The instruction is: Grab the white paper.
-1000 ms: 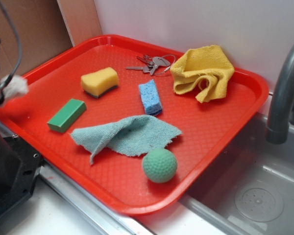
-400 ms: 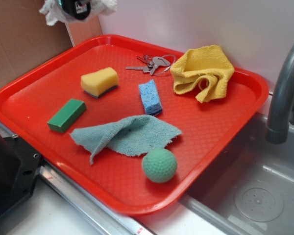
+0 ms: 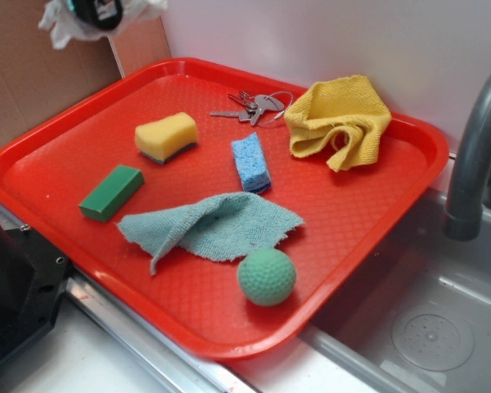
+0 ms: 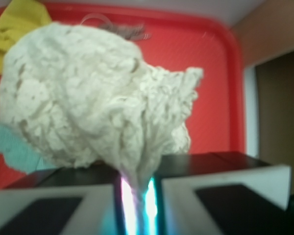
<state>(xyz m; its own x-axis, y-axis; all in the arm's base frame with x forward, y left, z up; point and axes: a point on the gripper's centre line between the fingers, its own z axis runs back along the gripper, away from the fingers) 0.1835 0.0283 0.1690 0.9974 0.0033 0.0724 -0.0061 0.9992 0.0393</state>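
Crumpled white tissue fills most of the wrist view: the white paper (image 4: 95, 98) bulges above the gripper (image 4: 136, 200), whose two fingers (image 4: 51, 200) are pressed together on a thin pinched tail of it, with only a narrow glowing slit between them. Behind the wad in that view lies the red tray (image 4: 206, 73), with a yellow scrap at 10 o'clock and a teal scrap at 8 o'clock. In the exterior view, going from near to far, a black block (image 3: 12, 286) sits at 8 o'clock off the tray's near edge, and a grey sink basin (image 3: 430, 327) with a grey faucet (image 3: 475, 155) lies at 4 o'clock. On the tray (image 3: 376, 221) the nearest thing is a green dimpled ball (image 3: 266, 277), just beside the teal cloth (image 3: 213, 225), which lies rumpled toward 11 o'clock of it. A green block (image 3: 110, 192) rests at 9 o'clock of the cloth, apart from it. Farther in are a blue sponge (image 3: 250, 162) and a yellow sponge (image 3: 166, 136), then a yellow cloth (image 3: 340, 121) heaped at 1 o'clock and a bunch of keys (image 3: 254, 106) just beside it. Farthest, at 11 o'clock along the top edge of the picture, the gripper (image 3: 98, 10) hangs above the tray's far corner in front of a brown cardboard panel (image 3: 41, 82), with the white paper (image 3: 59, 24) spilling out on both sides of it, clear of the tray.
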